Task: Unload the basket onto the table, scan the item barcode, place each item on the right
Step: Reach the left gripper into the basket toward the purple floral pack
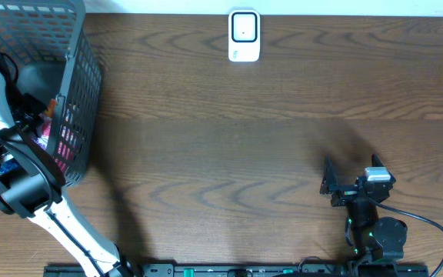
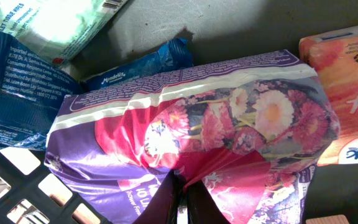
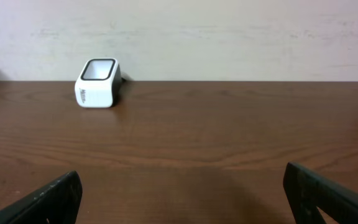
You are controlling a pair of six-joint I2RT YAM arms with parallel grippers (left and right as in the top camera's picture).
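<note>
1. Left gripper (image 2: 183,200): fingers pinched together on the film at the near edge of the floral packet (image 2: 191,130). Grip is on the wrapper.
2. The packet lies inside the basket (image 1: 77,115), at the table's left end. Soft glossy plastic, purple ends, pink/red middle with daisy-type flowers and a pale band. White print near the fingers starts "10 L", the rest is unreadable.
3. Touching its left side: blue wrapper (image 2: 11,106), "Mondelez" is legible. On its right: orange tissue pack (image 2: 347,93), lettering cut off.
4. Right gripper (image 3: 182,196): fingers spread wide, holding nothing, low over the table (image 3: 185,137).
5. Far edge: white scanner (image 3: 97,83), its logo too small to read.
</note>
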